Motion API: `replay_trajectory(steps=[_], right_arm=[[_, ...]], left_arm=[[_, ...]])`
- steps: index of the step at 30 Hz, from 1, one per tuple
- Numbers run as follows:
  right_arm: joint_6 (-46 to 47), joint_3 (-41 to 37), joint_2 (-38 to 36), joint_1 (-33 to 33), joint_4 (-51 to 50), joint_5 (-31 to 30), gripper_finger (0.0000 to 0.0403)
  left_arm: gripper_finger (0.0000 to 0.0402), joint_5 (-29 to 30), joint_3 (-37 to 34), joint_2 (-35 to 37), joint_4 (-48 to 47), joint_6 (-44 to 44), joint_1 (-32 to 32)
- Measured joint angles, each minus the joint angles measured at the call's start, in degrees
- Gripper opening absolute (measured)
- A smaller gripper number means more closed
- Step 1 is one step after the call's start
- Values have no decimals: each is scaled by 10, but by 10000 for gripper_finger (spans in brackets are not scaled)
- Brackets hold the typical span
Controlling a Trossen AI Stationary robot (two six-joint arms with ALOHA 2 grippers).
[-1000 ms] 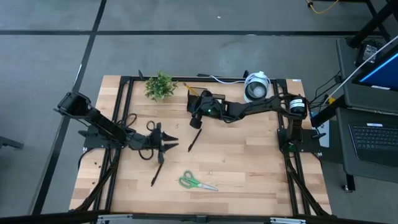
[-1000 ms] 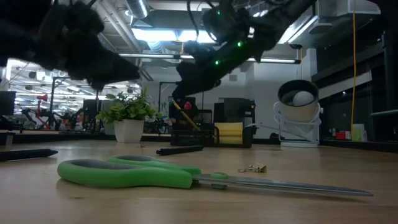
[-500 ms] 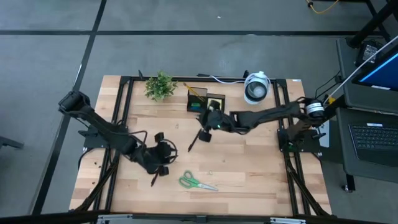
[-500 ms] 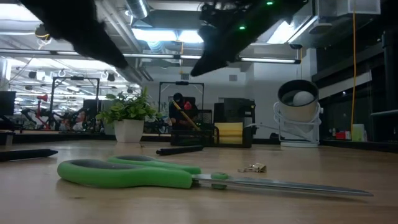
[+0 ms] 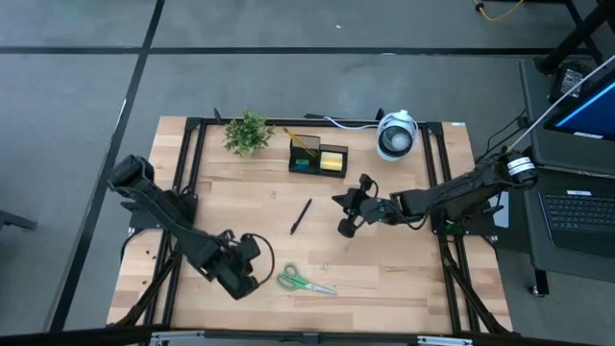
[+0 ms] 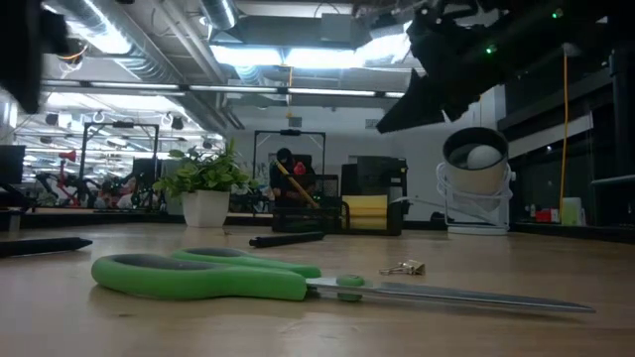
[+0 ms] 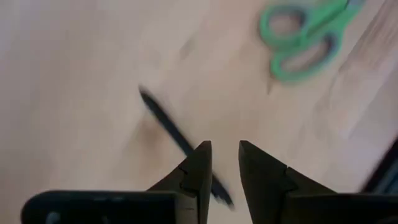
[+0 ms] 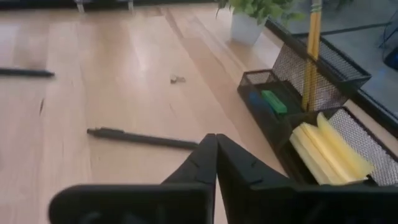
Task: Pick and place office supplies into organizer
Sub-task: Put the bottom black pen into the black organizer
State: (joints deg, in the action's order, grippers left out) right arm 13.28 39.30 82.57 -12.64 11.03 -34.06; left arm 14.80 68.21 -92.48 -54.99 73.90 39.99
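Note:
My left gripper (image 5: 240, 277) points down near the table's near-left, open by a narrow gap (image 7: 224, 163), above a black pen (image 7: 166, 121) that lies flat on the wood. The green-handled scissors (image 5: 306, 282) lie just to its right. My right gripper (image 5: 343, 228) hovers shut and holding nothing (image 8: 216, 144) right of a second black pen (image 5: 301, 216). The black organizer (image 5: 319, 159) stands at the far middle, holding a pencil (image 8: 313, 50), the yellow sticky notes (image 8: 326, 149) and blue and green pieces (image 8: 267, 99).
A small potted plant (image 5: 248, 133) stands left of the organizer, and a round white-and-grey device (image 5: 396, 135) with a cord to its right. A tiny metal clip (image 6: 402, 268) lies near the scissors. Bare wood lies around the middle pen.
My right gripper has drawn back from the organizer toward the table's right and near side, past the middle pen. My left gripper has gone toward the near edge and tipped from nearly level to pointing down over the near-left pen. The pens and scissors have stayed put.

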Motion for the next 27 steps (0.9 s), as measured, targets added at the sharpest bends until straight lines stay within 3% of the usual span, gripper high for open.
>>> replay_trajectory(steps=[4,15,27], right_arm=[[-2,-1,-7,0,5,0,5],[-17,-1,-7,0,5,6,40],[-20,-1,-6,0,3,9,20]], left_arm=[[72,-68,57,-52,-29,52,0],[92,-70,85,-99,-51,164,-12],[137,-76,66,-100,-94,129,-50]])
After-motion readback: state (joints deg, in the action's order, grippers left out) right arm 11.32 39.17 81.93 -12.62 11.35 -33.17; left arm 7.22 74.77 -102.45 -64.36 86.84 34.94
